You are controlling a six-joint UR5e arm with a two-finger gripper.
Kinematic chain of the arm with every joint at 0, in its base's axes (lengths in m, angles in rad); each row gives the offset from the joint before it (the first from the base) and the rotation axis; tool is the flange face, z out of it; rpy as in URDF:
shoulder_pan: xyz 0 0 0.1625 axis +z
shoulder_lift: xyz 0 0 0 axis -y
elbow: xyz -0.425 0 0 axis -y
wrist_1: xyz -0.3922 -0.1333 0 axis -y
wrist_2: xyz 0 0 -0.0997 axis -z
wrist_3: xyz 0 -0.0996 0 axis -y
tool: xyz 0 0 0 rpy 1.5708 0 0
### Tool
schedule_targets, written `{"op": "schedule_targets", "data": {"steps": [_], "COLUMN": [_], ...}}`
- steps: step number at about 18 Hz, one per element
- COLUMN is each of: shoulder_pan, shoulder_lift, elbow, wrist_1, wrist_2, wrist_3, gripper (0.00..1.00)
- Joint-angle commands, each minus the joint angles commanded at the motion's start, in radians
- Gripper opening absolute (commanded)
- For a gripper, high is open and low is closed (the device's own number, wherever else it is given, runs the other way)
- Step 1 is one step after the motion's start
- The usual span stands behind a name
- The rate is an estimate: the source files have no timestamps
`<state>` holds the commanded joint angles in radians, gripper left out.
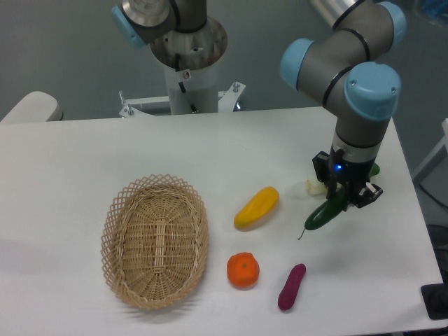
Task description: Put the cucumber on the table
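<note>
The cucumber (326, 213) is pinched, tilted, in the claw (341, 194) above the tabletop (84, 154); released here, it could be sent rolling toward the 3 o'clock edge.

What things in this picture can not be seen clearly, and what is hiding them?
- Gripper fingertips: covered by the wrist housing in the fixed camera view, so the grip on the cucumber is unclear.
- Whether the cucumber touches the table: too hard to judge from this angle.
- Pale vegetable: mostly behind the gripper.
- Dark object at the right edge: cut off by the frame.
</note>
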<state>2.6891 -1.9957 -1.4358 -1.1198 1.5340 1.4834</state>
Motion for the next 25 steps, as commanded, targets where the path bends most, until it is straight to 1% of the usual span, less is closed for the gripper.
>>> {"op": "schedule_targets", "data": {"steps": [3,6,9,13,17,19,21,23,25], "shoulder_pan": [-0.006,-0.011,-0.002,-0.002,0.005,0.024,0.034,0.06,0.072], "shoulder_lift": [-0.008,-0.035,-0.077,-0.133,-0.173,-0.201,-0.219,-0.224,-0.227], "elbow": [0.014,0.035,0.054,0.06,0.057,0.058,0.06,0.058,0.048], "wrist_1": [0.0,0.006,0.055,0.142,0.199,0.228,0.233,0.23,0.23], "wrist_2": [0.005,0.005,0.005,0.005,0.003,-0.003,-0.005,-0.008,-0.028], "wrist_3": [-0.002,-0.002,0.005,-0.014,-0.029,-0.011,0.076,0.202,0.3], "gripper": [0.33,0.33,0.33,0.33,0.33,0.33,0.33,0.33,0.33]}}
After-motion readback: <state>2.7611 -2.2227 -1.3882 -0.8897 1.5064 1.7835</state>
